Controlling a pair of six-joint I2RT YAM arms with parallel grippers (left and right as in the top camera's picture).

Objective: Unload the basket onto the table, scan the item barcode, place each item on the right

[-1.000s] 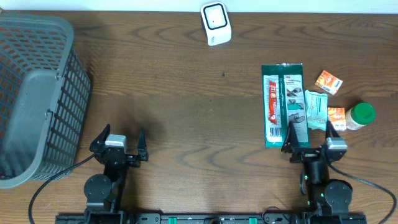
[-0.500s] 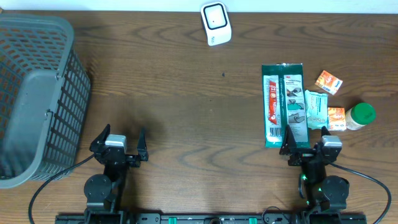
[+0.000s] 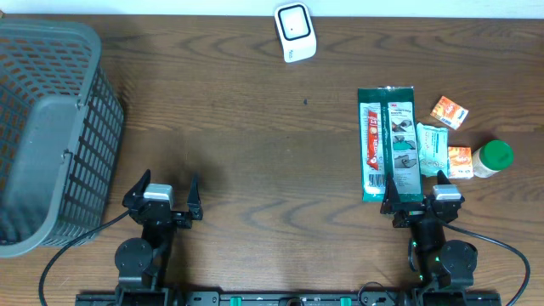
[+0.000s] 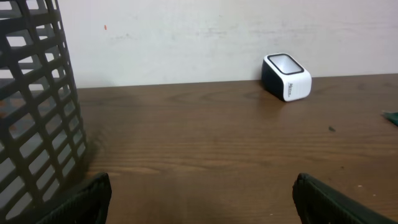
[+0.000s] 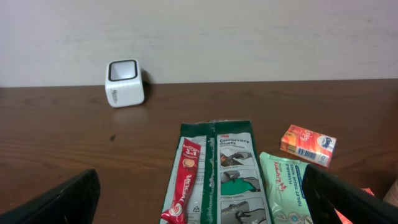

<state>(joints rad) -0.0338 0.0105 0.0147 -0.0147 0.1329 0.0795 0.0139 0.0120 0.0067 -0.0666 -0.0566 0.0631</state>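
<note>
Several items lie at the right of the overhead frame, the green pack [image 3: 387,140] flat on the desk [image 3: 255,170] just above the right jaws, likely laid out for easy picking. The scanner [image 3: 295,32] waits at top centre. Right jaws and left jaws stand wide, empty. Since a second ago the right jaws have turned slightly; the left have not moved.

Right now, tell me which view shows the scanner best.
Left wrist: the scanner looks largest there, unobstructed, with its window and two sides visible. Right wrist shows it smaller, window up, one side showing. Overhead shows its top face and front side, near the frame's upper edge.
</note>
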